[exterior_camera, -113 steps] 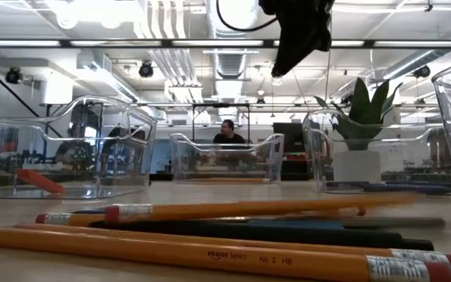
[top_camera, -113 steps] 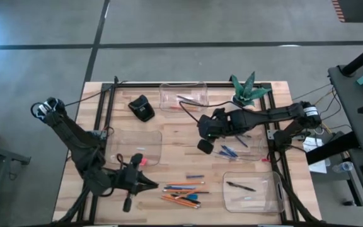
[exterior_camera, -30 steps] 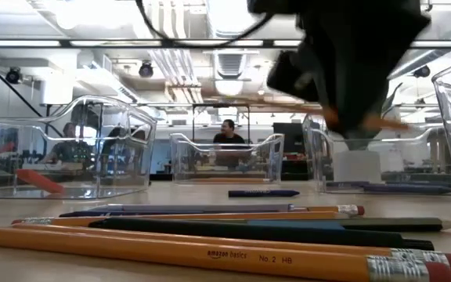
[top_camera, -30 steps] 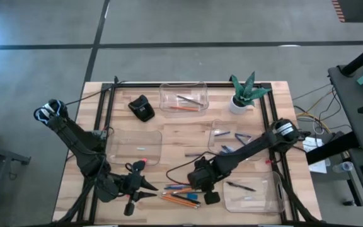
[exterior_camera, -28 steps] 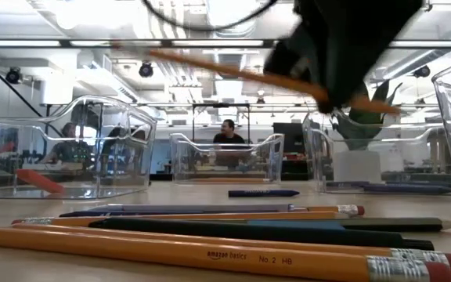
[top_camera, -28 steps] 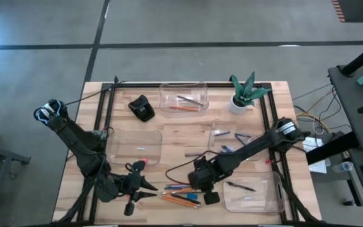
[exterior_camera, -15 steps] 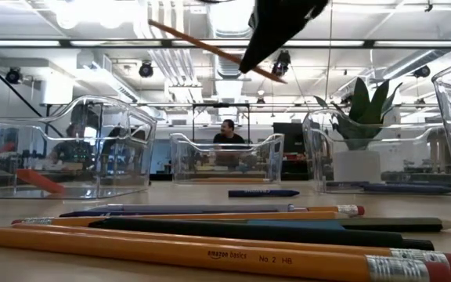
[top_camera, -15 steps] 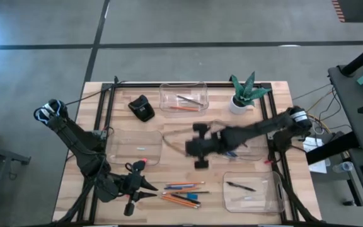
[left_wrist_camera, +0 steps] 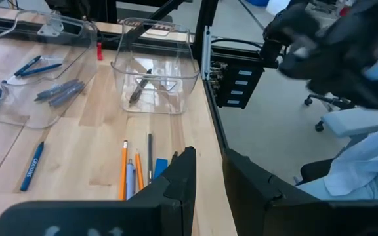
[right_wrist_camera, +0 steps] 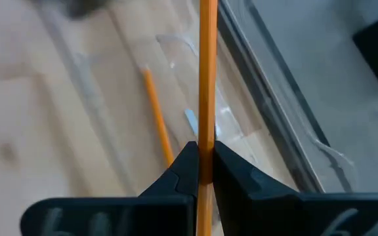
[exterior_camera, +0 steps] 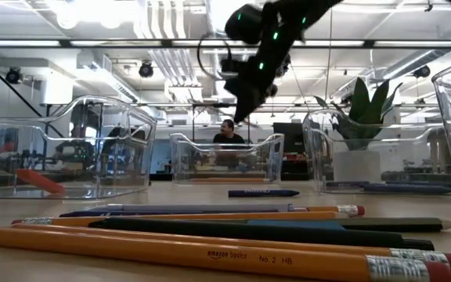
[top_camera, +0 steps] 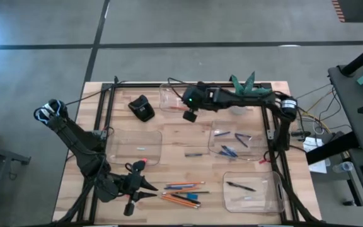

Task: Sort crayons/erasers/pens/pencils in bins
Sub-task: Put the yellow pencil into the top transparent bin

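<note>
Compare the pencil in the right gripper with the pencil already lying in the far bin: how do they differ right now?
The held pencil is clamped between the right gripper fingers, above the far bin; the binned pencil lies loose on the bin floor. The held pencil crosses nearly the whole right wrist view; the binned one shows only a short stretch, angled differently. Both are slim orange sticks.
</note>
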You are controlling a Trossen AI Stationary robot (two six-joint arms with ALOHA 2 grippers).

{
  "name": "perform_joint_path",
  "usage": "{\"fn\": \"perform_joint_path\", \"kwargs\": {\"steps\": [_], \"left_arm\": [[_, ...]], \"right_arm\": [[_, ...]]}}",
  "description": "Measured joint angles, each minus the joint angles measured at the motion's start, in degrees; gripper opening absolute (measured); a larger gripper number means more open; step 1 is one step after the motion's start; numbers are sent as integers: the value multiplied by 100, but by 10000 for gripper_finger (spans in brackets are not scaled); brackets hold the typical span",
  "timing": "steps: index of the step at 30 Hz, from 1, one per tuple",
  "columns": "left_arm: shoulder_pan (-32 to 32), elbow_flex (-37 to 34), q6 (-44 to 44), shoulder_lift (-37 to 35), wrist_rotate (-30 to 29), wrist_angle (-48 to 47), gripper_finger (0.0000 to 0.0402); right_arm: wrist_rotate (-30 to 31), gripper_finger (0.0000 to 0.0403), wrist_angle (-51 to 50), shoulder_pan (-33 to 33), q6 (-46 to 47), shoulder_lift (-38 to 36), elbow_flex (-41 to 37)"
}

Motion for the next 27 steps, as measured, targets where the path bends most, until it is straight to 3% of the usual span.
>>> {"fn": "perform_joint_path", "kwargs": {"steps": [9, 14, 27], "left_arm": [[0, -2, 49, 0, 2, -7, 61], [2, -2, 57, 0, 2, -52, 61], [7, -4, 54, 2, 4, -153, 61]], "right_arm": [[-19, 20, 271, -453, -380, 619, 24], [-517, 20, 225, -605, -372, 723, 26], [-642, 20, -16, -641, -305, 1188, 48]]}}
